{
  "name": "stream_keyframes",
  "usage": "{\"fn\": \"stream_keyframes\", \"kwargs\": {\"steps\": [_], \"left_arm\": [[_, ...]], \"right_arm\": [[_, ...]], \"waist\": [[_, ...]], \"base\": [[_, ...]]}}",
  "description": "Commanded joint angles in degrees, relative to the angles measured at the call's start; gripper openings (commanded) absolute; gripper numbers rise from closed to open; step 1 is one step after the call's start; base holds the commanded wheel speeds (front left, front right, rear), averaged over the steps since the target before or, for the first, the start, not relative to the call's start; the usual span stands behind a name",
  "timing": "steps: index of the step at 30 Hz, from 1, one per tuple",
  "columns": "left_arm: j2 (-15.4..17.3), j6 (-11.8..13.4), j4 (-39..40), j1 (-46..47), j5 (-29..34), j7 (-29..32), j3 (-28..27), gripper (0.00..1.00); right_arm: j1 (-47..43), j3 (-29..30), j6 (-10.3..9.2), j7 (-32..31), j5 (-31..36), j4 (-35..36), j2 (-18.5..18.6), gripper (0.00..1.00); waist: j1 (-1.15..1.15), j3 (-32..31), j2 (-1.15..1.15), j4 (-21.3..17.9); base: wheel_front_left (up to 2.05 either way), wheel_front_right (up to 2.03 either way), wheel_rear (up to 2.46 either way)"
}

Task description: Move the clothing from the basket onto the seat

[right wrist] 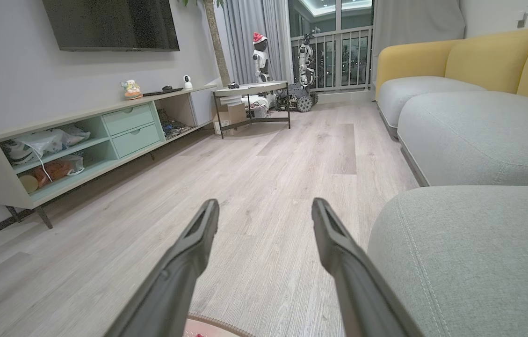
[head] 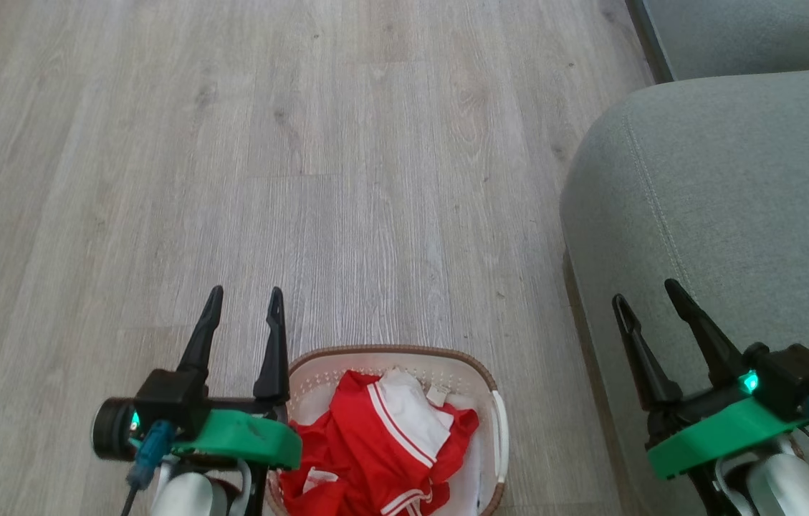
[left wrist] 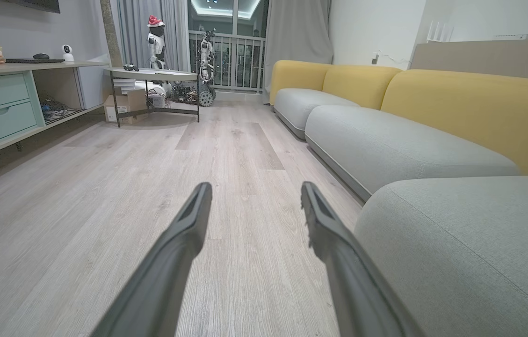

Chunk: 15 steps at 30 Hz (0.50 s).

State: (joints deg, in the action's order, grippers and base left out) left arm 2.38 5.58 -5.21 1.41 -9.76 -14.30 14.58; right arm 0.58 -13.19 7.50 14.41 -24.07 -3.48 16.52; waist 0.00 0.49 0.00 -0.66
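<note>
Both left gripper [head: 246,289] and right gripper [head: 645,289] spread fingers [head: 274,351] wide, empty; clothing [head: 375,437], perhaps 2 garments, lies in the basket [head: 499,430].

Soft, even, fairly bright light; shadows on the floor [head: 304,179] are faint, darkest beside the seat [head: 734,215] at three o'clock. In the wrist views a ceiling light [left wrist: 224,5] glows at twelve o'clock; straight lines bow near the edges.
</note>
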Motion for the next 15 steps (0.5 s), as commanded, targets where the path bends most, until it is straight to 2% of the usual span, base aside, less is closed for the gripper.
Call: {"fn": "stream_keyframes", "kwargs": {"steps": [1, 15], "left_arm": [[0.5, 0.18, 2.19, 3.27, 0.1, -0.7, -1.38, 1.0], [0.5, 0.54, 2.22, 3.71, 0.23, -0.7, -0.83, 1.0]], "right_arm": [[2.57, -0.72, -0.01, 0.59, 0.41, 1.99, 1.19, 1.0], [3.23, -0.36, -0.01, 0.59, -0.59, 2.26, 1.67, 1.0]], "waist": [[0.0, 0.03, 0.0, -0.01], [0.0, 1.88, 0.0, -0.96]], "base": [[0.0, 0.0, 0.0], [0.0, 0.0, 0.0]]}}
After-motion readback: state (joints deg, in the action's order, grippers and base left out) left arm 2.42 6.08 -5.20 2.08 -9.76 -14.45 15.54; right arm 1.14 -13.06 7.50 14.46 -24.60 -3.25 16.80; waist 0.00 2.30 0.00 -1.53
